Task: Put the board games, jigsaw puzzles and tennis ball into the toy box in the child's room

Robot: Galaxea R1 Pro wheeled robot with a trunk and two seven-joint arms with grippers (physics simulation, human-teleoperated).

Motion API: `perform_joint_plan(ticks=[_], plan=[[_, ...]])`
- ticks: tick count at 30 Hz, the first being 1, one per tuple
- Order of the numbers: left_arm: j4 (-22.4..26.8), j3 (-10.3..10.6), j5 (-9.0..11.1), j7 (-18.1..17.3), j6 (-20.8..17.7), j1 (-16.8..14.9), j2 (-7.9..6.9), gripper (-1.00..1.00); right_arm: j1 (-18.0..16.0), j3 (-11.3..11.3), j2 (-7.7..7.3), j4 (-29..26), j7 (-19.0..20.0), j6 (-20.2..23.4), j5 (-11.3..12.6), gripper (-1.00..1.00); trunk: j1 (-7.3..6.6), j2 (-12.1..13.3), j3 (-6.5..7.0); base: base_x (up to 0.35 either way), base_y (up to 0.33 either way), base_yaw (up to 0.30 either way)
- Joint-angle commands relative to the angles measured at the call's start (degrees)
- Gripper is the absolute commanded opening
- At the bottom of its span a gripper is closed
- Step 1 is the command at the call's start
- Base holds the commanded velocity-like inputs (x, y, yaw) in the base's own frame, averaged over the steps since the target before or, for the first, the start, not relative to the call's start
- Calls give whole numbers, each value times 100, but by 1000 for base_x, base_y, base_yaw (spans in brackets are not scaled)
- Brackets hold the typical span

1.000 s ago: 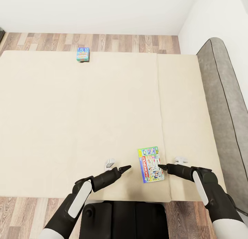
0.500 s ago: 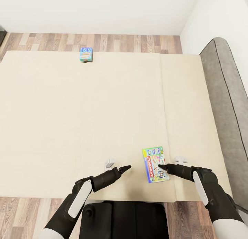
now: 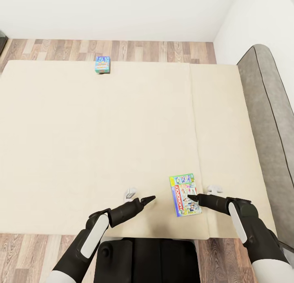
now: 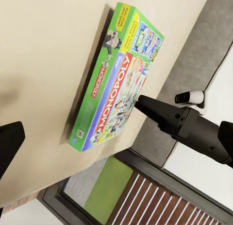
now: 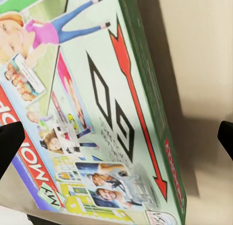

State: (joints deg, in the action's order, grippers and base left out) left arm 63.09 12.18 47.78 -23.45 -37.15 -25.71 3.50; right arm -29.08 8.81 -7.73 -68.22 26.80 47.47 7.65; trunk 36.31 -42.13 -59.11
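The green Monopoly box (image 3: 185, 195) lies flat on the cream mattress of the bed (image 3: 102, 144), near its closest edge, its long axis running away from the robot with a slight lean so the far end tips toward the left tool. The word MONOPOLY runs lengthwise along a red band on the lid, with "MY" beside it in small type; cartoon figures, photo panels and a red arrow print cover the rest, and a line of red lettering on the green side wall is too small to read. The right tool (image 3: 190, 197) hangs over the box's right half, its tip above the lid; in the right wrist view its two dark fingertips (image 5: 9, 142) sit far apart at opposite edges, so it stands wide. The left tool (image 3: 151, 199) points toward the box from its left, just short of it; I cannot tell how wide it stands. A smaller blue box (image 3: 102, 64) rests well beyond both tools at the far edge of the mattress, long axis also running away from the robot
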Motion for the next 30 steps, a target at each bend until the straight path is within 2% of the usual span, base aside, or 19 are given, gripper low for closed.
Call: perform_joint_plan(ticks=[1, 30], plan=[[1, -5, 30, 2, -38, -1, 2, 100, -2, 7, 0, -3, -8, 41, 44, 100, 1, -4, -3, 0, 5, 0], [1, -5, 30, 1, -38, -3, 2, 100, -2, 7, 0, -6, -8, 36, 44, 100, 1, -4, -3, 0, 1, 0]])
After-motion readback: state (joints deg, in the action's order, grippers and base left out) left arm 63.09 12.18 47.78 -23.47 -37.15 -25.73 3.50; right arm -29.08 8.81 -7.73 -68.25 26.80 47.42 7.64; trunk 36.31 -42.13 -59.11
